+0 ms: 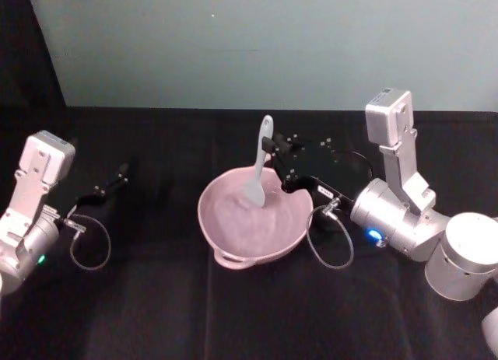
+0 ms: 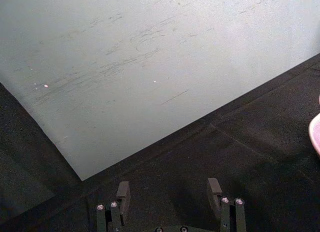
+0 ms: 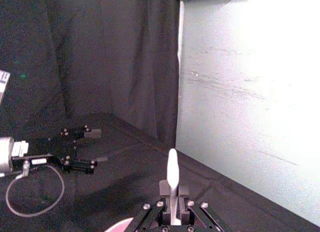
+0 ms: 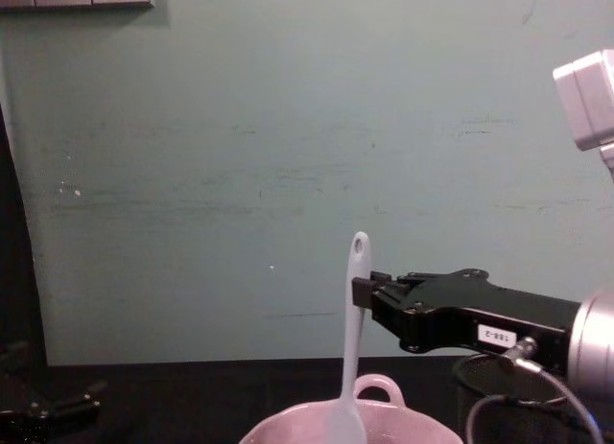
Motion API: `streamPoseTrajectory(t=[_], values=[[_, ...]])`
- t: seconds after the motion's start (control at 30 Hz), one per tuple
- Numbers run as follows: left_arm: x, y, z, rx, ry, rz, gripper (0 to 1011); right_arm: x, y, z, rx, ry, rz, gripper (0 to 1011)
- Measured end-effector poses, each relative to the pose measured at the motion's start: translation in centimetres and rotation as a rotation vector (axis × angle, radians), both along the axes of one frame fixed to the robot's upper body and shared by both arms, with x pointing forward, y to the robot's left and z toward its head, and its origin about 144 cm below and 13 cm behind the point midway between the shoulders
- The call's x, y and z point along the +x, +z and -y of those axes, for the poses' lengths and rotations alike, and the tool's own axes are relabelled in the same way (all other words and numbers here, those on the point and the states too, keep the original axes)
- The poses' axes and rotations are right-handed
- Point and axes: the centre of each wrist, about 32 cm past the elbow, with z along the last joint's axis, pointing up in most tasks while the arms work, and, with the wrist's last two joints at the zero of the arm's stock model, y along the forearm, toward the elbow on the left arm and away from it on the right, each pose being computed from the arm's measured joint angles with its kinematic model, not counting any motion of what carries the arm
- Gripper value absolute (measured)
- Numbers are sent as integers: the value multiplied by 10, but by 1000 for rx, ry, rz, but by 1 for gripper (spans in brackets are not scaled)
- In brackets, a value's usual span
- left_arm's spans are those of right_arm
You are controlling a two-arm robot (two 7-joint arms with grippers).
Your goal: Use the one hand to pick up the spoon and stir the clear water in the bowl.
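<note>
Right gripper [image 4: 362, 292] clamps the spoon [image 4: 352, 362] standing in the bowl [image 1: 272, 234]; left gripper [image 2: 169, 185] parked open.

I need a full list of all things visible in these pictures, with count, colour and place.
bowl: 1, pale pink, table centre
spoon: 1, white, standing tilted in the bowl
mesh cup: 1, black, under the right arm
tablecloth: 1, black, over the table
wall: 1, pale green, behind the table
left hand: 1, black, open, at the table's left
right hand: 1, black, shut on the spoon handle above the bowl
</note>
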Motion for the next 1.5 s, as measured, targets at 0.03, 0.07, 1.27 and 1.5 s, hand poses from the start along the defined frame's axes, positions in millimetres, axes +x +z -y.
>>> streamPoseTrajectory(t=[0.03,0.07,1.27,1.5], values=[[0,0,0,0,0,0,1011,-1,1,1,-6,-1,3,100],[0,0,0,0,0,0,1011,-1,2,3,-13,-1,3,100],[0,0,0,0,0,0,1011,-17,102,76,286,-84,-232,100],[0,0,0,0,0,0,1011,-14,107,104,328,-134,-264,100]])
